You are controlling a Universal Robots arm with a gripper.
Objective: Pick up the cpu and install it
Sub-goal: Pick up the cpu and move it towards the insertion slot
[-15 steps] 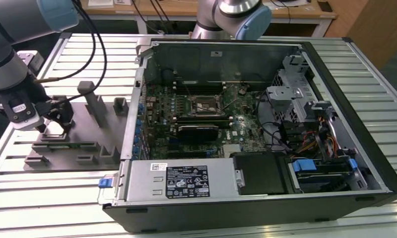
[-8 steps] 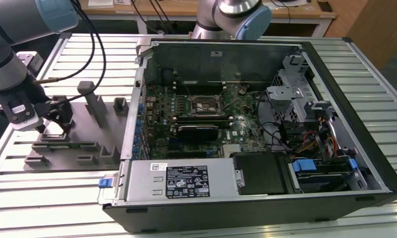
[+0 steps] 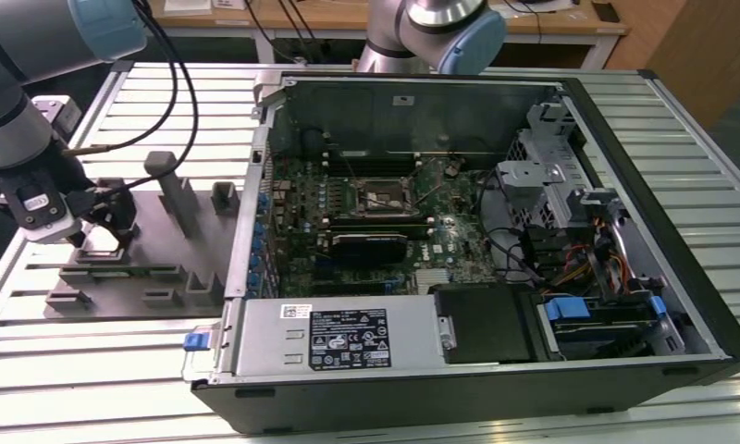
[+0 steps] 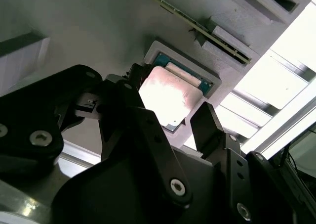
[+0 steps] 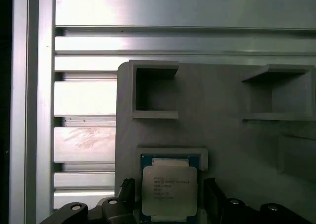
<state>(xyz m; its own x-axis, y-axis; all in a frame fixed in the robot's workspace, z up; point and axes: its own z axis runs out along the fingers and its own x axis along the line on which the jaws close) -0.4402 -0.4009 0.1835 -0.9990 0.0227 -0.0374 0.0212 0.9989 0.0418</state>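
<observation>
The cpu (image 5: 169, 189), a small square chip with a silvery top plate and a green rim, lies flat in a shallow pocket of the grey fixture tray (image 5: 222, 130). It also appears in the second wrist view as the cpu (image 4: 168, 93). My gripper (image 5: 168, 197) is low over it, open, with one dark finger (image 5: 126, 192) on each side of the chip and a small gap at both sides. In the exterior view the gripper (image 3: 104, 236) sits over the tray (image 3: 160, 264) at that view's left. The motherboard socket (image 3: 383, 196) lies inside the open computer case.
The open computer case (image 3: 469, 231) fills the middle and the exterior view's right, with a power supply (image 3: 333, 338) along its near side. Upright grey posts (image 3: 163, 185) stand on the tray beside my gripper. Cables (image 3: 160, 83) hang from the arm. The bench is ribbed aluminium (image 5: 84, 100).
</observation>
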